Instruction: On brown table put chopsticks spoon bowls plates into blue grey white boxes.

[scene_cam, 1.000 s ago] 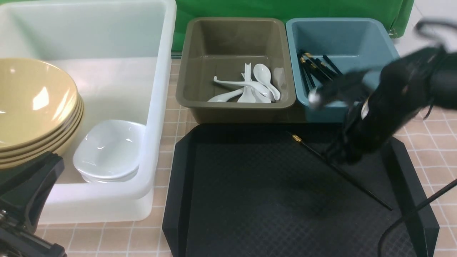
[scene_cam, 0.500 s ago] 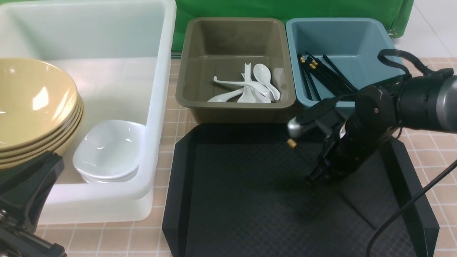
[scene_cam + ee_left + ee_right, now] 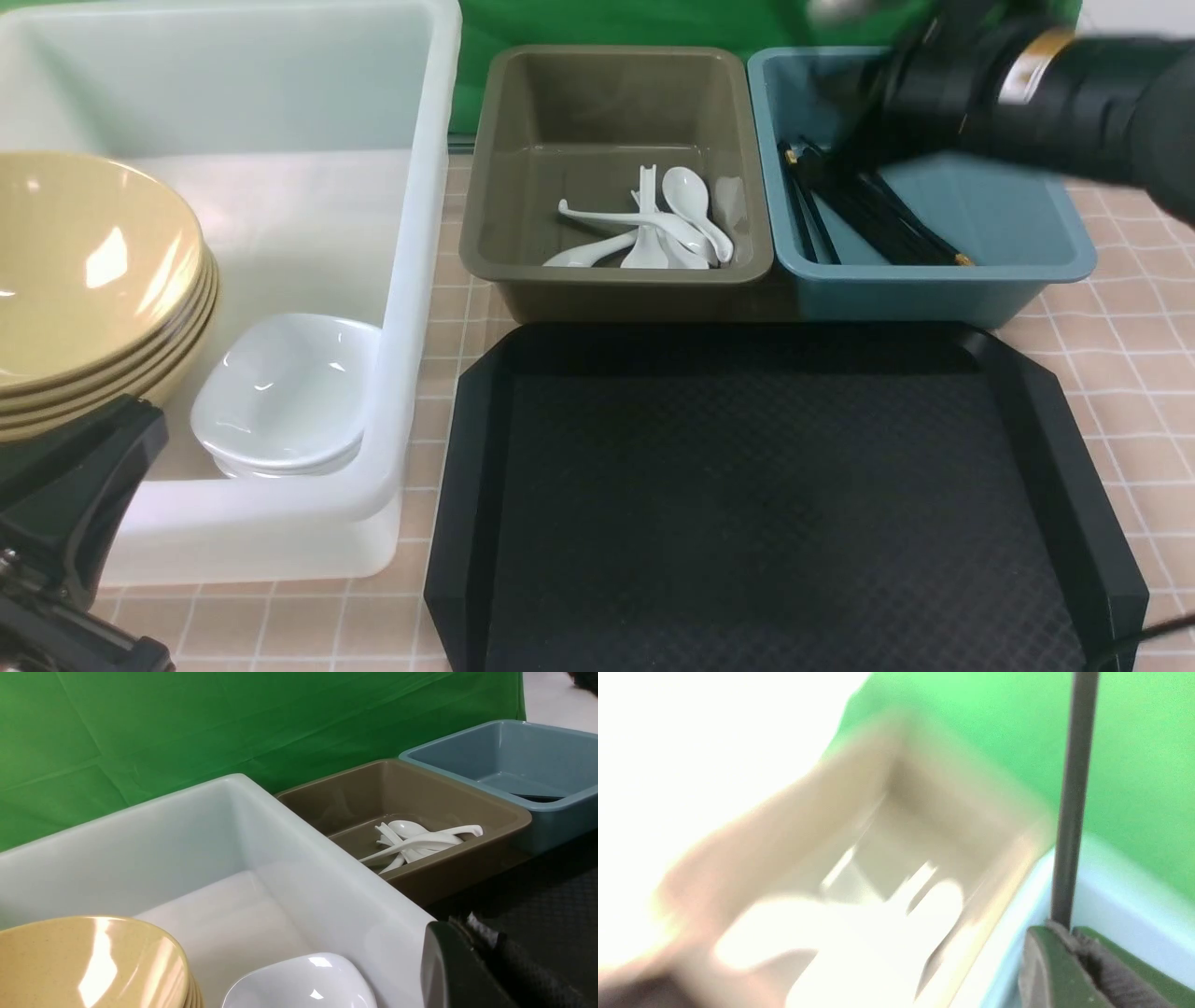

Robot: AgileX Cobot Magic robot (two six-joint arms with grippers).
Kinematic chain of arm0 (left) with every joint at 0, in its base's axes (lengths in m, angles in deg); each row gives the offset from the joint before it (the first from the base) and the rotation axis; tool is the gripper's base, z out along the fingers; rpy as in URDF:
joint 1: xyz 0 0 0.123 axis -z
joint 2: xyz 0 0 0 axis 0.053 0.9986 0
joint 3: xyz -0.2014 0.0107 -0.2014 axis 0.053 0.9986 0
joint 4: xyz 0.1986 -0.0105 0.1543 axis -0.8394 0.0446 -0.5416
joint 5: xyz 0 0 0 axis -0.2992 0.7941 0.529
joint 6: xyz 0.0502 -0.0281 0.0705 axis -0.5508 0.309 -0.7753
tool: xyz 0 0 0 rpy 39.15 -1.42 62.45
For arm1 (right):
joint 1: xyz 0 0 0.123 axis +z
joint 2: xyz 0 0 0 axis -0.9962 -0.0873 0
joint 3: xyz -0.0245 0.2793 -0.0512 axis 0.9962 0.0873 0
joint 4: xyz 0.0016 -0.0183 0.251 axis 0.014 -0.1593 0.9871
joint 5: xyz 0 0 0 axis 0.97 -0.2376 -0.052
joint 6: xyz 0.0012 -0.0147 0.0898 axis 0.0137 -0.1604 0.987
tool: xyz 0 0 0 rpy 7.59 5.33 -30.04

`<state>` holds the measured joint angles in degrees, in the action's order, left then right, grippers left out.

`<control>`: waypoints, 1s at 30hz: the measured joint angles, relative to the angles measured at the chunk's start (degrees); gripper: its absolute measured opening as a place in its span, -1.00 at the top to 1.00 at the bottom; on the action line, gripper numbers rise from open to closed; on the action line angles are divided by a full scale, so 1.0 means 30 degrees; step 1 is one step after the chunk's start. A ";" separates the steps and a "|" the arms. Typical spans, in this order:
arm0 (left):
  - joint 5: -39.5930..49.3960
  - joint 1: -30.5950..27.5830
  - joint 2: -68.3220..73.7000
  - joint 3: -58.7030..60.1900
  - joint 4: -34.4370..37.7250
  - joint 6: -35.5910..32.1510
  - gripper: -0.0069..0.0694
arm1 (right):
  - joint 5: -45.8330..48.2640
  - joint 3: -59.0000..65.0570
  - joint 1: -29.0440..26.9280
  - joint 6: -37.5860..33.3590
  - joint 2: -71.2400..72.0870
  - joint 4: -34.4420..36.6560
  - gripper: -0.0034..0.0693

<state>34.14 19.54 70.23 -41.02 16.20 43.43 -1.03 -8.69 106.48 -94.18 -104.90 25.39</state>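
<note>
Over the dull blue plastic box (image 3: 934, 252), the right hand (image 3: 1057, 933) carries one thin black chopstick (image 3: 1071, 812).
Its jaws are pinched tight on the stick, which juts straight out beyond the fingertips. Below the hand, the other black chopsticks (image 3: 868, 219) already lie in that box. Next, I'd judge: lower it, then let go. The left hand (image 3: 467, 961) is closed, empty.

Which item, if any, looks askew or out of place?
One chopstick in the blue box lies reversed: its gold band sits at the near rim, while the others' bands point to the far end. The spoons in the grey box are a loose jumble. No spill or damage shows.
</note>
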 joint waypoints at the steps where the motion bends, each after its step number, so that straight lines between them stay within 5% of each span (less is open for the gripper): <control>1: 0.0000 0.0000 0.0000 0.0000 0.0000 0.0000 0.84 | -0.0845 0.0000 -0.0156 0.0065 -0.0134 0.0000 0.73; 6: 0.0000 0.0000 0.0000 0.0000 -0.0798 -0.0066 0.84 | -0.3733 -0.0106 -0.2046 0.2600 -0.2888 0.0064 0.35; 13: 0.0000 0.0000 0.0000 0.0000 -0.1986 -0.0119 0.84 | -0.0999 -0.0509 -0.2546 0.5536 -0.2156 0.0127 -0.07; 15: 0.0000 0.0000 0.0000 0.0000 -0.2025 -0.0131 0.84 | 0.0781 -0.0610 -0.2546 0.5622 -0.0498 0.0127 -0.01; 22: -0.0050 0.0000 0.0000 0.0000 -0.2079 -0.0131 0.84 | 0.4257 0.0313 -0.2546 0.0649 0.8843 0.0090 0.75; 30: -0.0092 0.0000 0.0000 0.0000 -0.2079 -0.0131 0.84 | 0.3064 0.7632 -0.2562 -0.0803 1.7591 0.0090 0.80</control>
<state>33.86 19.54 70.23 -41.02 9.96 43.03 8.16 14.21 98.80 -96.59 -52.13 25.66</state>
